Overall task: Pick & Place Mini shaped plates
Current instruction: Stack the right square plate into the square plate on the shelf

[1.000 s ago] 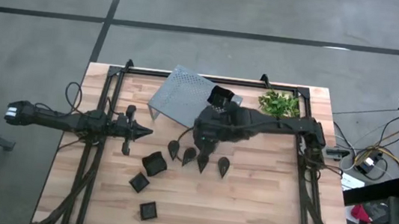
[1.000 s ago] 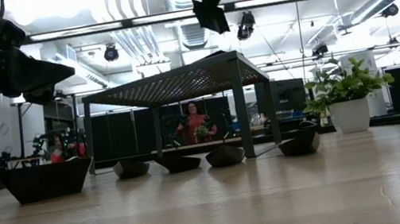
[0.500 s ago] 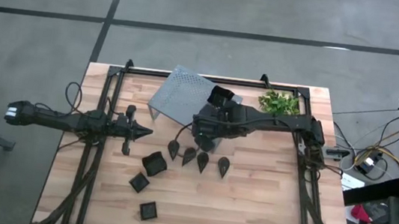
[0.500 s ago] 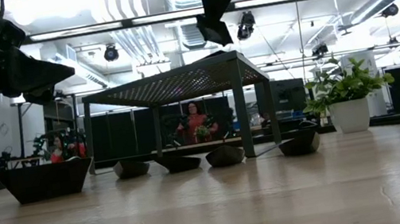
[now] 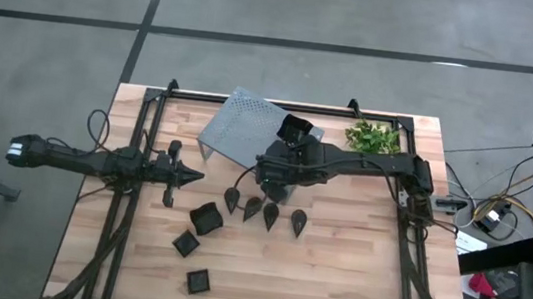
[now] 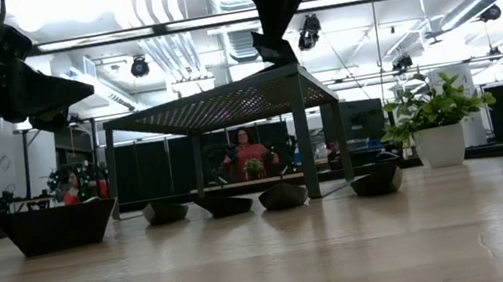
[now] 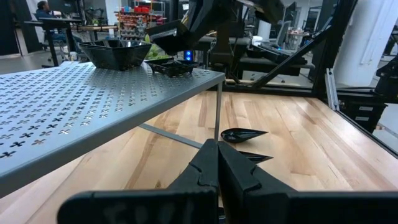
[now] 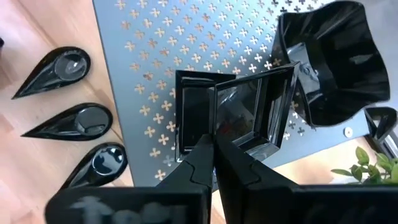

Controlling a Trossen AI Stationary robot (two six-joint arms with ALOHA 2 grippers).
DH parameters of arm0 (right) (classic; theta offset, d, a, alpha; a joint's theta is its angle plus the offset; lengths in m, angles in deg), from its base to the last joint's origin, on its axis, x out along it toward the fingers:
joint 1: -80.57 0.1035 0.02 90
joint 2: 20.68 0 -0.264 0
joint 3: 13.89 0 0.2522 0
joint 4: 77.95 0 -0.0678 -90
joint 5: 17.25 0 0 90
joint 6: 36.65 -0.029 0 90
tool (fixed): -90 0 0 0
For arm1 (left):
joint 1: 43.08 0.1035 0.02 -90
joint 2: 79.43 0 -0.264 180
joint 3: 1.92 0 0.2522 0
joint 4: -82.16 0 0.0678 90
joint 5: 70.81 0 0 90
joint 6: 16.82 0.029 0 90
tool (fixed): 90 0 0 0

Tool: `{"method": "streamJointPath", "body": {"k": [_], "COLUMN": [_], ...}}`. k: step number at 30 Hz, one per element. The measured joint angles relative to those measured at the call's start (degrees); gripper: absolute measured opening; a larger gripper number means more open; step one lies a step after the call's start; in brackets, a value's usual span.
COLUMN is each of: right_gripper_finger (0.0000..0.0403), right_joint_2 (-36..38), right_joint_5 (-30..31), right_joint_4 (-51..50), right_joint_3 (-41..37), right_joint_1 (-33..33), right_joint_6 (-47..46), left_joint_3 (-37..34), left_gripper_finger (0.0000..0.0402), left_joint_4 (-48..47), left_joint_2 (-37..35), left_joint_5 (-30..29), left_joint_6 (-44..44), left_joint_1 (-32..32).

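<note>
**We hold the right gripper over the grey shelf, still gripping a small square plate there.**

Our right gripper [image 8: 211, 146] hangs over the corner of the perforated shelf [image 5: 234, 126] with its fingers together, holding the rim of the glossy black square plate [image 8: 233, 112]; the plate is set on the shelf beneath, but not yet released. Beside it on the shelf sits a larger, deeper black dish [image 8: 333, 62]. On the desk [image 5: 353, 270], four teardrop plates [image 5: 270, 214] lie in a row just beside the shelf, points outward, with three square plates [image 5: 204, 219] nearer the left arm, presumably awaiting pickup. Our left gripper [image 5: 193, 173] waits with fingers together above the desk's left side. A potted plant [image 5: 372, 137] stands at the far edge.
</note>
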State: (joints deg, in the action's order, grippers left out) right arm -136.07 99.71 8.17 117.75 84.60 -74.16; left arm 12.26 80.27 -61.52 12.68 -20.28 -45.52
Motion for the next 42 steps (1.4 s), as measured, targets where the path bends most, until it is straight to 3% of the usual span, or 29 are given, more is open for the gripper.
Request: {"method": "streamJointPath", "body": {"k": [16,42], "right_gripper_finger": [0.001,0.0057], "right_joint_2": [0.0,0.0], "right_joint_5": [-0.6,0.0], "right_joint_4": [1.5,2.7], "right_joint_3": [-0.7,-0.7], "right_joint_1": [-0.5,0.8], "right_joint_6": [1.5,3.6], "left_joint_3": [0.0,0.0], "left_gripper_finger": [0.0,0.0], "left_joint_4": [0.0,0.0], "left_joint_2": [0.0,0.0], "left_joint_5": [0.0,0.0], "left_joint_6": [0.0,0.0], "left_joint_1": [0.0,0.0]}}
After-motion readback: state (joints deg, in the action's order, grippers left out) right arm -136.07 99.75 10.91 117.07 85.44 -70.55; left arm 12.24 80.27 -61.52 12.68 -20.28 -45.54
